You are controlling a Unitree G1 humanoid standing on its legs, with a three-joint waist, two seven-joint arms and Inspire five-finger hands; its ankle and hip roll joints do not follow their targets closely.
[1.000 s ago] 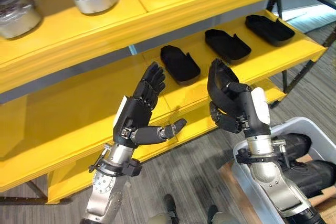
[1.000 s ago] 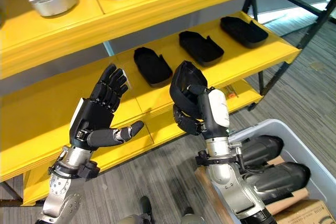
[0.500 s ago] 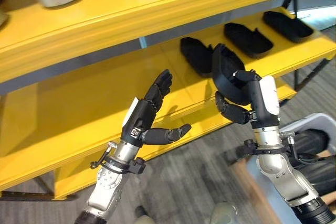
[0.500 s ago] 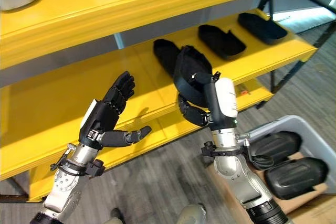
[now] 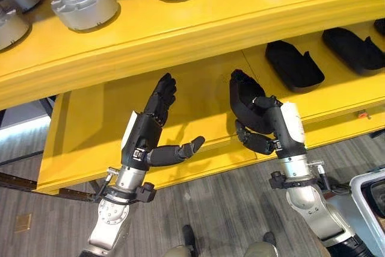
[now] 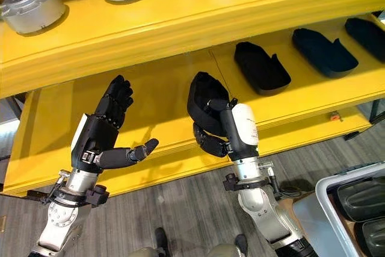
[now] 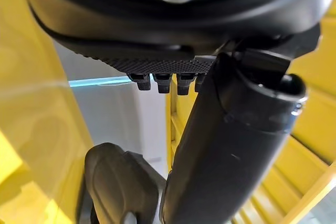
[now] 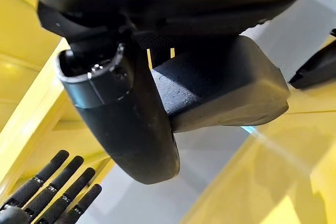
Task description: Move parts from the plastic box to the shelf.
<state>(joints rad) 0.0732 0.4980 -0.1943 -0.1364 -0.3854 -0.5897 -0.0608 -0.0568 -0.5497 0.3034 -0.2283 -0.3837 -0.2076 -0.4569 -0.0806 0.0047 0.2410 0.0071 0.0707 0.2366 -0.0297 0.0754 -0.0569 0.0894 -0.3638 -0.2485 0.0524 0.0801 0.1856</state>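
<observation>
Right hand [image 6: 231, 132] grips a black part [image 6: 204, 102], fingers curled round it, held upright before the lower shelf [image 6: 162, 97]. Free shelf space lies directly ahead. Left hand [image 6: 99, 133] hangs alongside, fingers spread, empty.

shelf [image 5: 180, 22]: glossy yellow paint, smooth | black part [image 8: 220, 87]: matt, finely pebbled plastic | metal housings [image 5: 84, 5]: dull silvery cast finish | floor [image 6: 180, 209]: grey streaked wood-look planks
</observation>
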